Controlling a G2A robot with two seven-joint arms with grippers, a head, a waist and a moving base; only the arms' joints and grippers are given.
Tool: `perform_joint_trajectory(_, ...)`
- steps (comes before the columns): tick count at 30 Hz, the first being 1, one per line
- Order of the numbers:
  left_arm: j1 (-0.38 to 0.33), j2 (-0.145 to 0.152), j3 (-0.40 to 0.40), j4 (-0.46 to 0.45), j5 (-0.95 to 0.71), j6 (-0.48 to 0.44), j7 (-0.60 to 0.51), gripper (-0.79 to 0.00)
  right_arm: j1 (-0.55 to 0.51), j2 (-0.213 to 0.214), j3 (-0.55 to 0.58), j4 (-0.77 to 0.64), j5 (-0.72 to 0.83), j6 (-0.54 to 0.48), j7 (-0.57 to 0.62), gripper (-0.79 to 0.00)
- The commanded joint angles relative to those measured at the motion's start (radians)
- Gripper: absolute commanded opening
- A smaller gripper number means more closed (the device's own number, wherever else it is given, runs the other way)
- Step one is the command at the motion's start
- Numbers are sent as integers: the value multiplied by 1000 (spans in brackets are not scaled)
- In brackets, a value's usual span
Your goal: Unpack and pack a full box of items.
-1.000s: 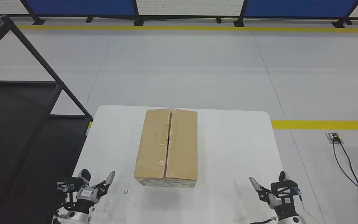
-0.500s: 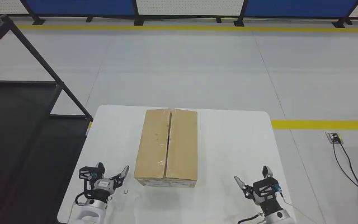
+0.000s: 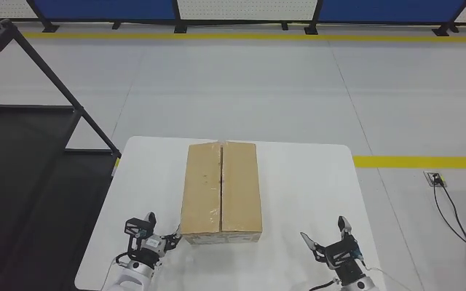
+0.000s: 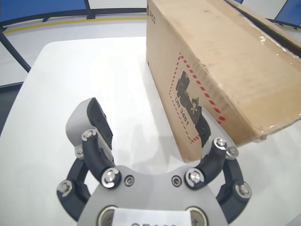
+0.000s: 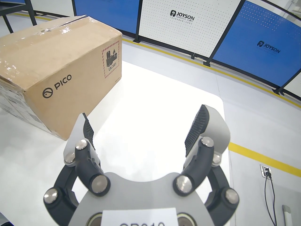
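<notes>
A closed, taped cardboard box (image 3: 221, 190) lies lengthwise in the middle of the white table (image 3: 306, 189). My left gripper (image 3: 156, 238) stands open at the box's near left corner. In the left wrist view, one of its fingertips (image 4: 202, 128) rests against the box (image 4: 211, 48) at the printed side, and the other fingertip (image 4: 100, 121) hangs over bare table. My right gripper (image 3: 325, 240) is open near the table's front edge, well to the right of the box. In the right wrist view the box (image 5: 58, 55) sits off to one side of the open right gripper (image 5: 143, 123), which holds nothing.
A black metal rack (image 3: 44, 145) stands close to the table's left side. There is bare tabletop on both sides of the box and behind it. A floor outlet with a cable (image 3: 435, 179) lies to the right of the table.
Both grippers have moved inward toward the box. The left one now reaches the near left corner, and the box has shifted slightly to the right.
</notes>
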Motion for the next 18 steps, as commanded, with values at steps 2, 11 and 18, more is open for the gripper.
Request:
perform_joint_trajectory(2,2,-1,10,-9,12,-7,-6,0,-5,0,7,0,-6,-8,-12,0)
perform_joint_trajectory(11,-4,-6,60,-24,65,-26,-13,0,-33,2,41,-2,0,-33,-56,0)
perform_joint_trajectory(18,-21,-12,102,-31,95,-30,-16,0,-54,2,60,-4,3,-48,-79,0)
